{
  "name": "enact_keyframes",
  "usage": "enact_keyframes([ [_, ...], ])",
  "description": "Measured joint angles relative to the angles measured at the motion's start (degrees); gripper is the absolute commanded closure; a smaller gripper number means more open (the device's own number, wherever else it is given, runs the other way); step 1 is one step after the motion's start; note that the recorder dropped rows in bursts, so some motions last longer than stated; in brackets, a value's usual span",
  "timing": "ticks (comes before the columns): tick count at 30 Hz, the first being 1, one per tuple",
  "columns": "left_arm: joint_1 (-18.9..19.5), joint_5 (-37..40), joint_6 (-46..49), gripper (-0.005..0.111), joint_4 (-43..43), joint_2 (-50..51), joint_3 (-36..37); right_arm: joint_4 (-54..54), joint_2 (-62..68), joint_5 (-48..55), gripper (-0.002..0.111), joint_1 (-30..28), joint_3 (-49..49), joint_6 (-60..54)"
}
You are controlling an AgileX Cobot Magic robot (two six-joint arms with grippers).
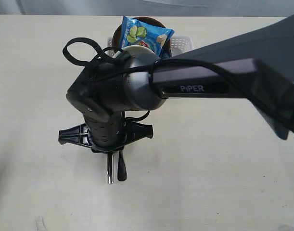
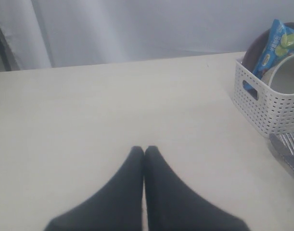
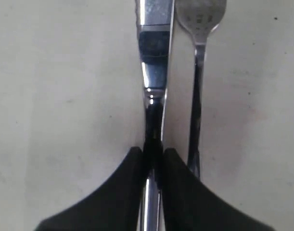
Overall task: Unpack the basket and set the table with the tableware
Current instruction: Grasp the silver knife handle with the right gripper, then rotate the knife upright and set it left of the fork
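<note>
Steel knife in right pincer

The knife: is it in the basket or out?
Out. The knife sits low over the table beside the fork, pinched by the right gripper.

Black right end effector; knife in it and fork beside it both silver; tabletop pale beige; basket white, dot-grid holes; chip bag blue, green slices.

Right fingers clamped; left fingers pressed together.
</note>
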Motion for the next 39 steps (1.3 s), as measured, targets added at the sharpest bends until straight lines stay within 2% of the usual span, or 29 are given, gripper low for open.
enact_keyframes([
  [25,0.0,0.0,0.0,0.107,0.0,0.0,0.0,0.1,1.1,-1.8,0.108,0.0,0.0,-0.9],
  [27,0.0,0.0,0.0,0.107,0.0,0.0,0.0,0.4,1.1,-1.8,0.098,0.0,0.0,-1.0],
  [28,0.0,0.0,0.0,0.107,0.0,0.0,0.0,0.5,1.1,-1.8,0.086,0.0,0.0,-1.0],
  [30,0.0,0.0,0.0,0.107,0.0,0.0,0.0,0.8,1.1,-1.8,0.068,0.0,0.0,-1.1],
  [31,0.0,0.0,0.0,0.107,0.0,0.0,0.0,1.3,1.1,-2.3,0.065,0.0,-0.1,-1.9],
  [39,0.0,0.0,0.0,0.107,0.0,0.0,0.0,2.5,-3.5,-2.2,0.064,-0.7,0.0,-8.2],
])
